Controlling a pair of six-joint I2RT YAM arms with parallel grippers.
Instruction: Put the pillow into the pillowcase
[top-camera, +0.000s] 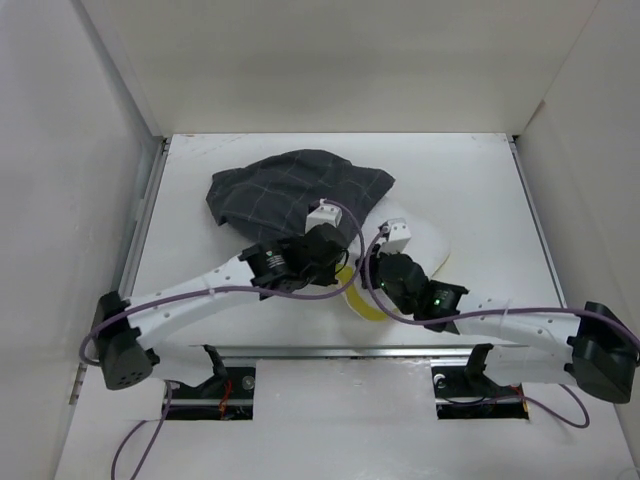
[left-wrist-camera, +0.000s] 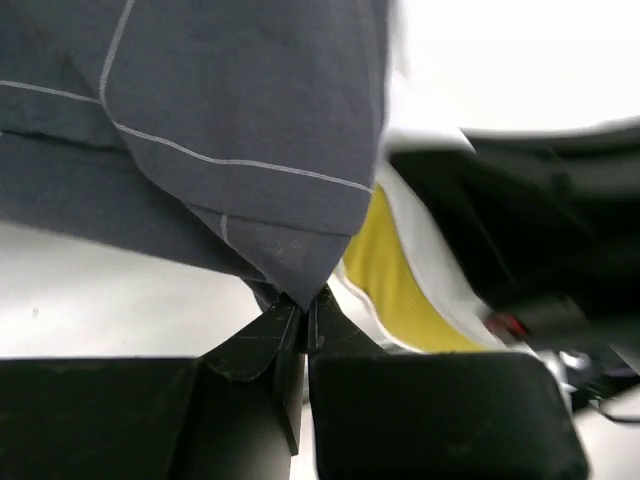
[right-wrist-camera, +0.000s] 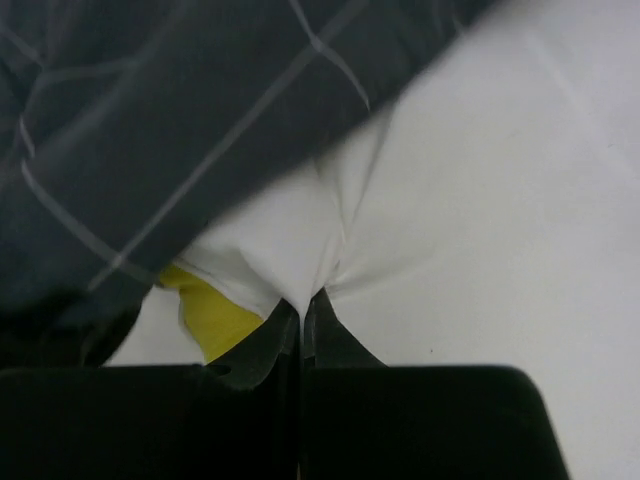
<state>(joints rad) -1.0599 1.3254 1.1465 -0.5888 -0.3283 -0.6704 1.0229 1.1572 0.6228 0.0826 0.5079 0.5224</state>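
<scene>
**Both grips set, pillow not yet inside**

On the table (top-camera: 480, 180), far and left of centre: pillowcase (top-camera: 290, 185) bunched up, near right edge lying over the pillow (top-camera: 425, 245). Pillow itself largely hidden, white end showing to the right, yellow edge nearer.

Left gripper (left-wrist-camera: 305, 300) clamped on a corner of the pillowcase hem, probably to lift the mouth open. Right gripper (right-wrist-camera: 302, 300) clamped on a white fold of the pillow, probably to feed it in.

In the way: both grippers crowded close together at the opening.

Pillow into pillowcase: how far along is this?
Done: both grips made. In hand: left end effector pinches a corner of the pillowcase, right end effector pinches white fabric of the pillow. Left: its near end and yellow edge lie outside; its far part is hidden under the cloth.
</scene>
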